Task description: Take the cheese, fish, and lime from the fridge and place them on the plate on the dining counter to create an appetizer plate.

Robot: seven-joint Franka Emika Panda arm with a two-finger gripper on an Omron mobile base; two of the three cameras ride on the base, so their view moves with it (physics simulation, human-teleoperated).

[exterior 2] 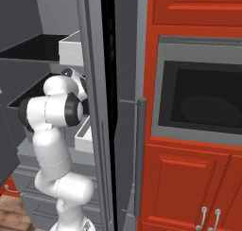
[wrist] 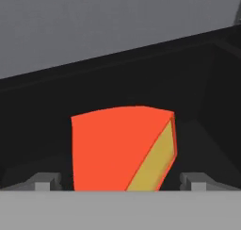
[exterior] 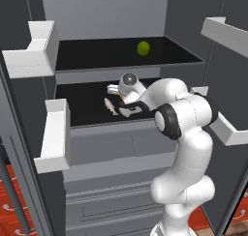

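Your gripper (wrist: 120,181) stands wide open, a fingertip either side of the cheese (wrist: 122,149) on the fridge's (exterior: 111,133) middle shelf | risk: close off-centre and you'll squeeze the wedge out sideways | fish (exterior: 111,106) just beside the hand – you could knock it | lime (exterior: 143,48) one shelf up, well apart
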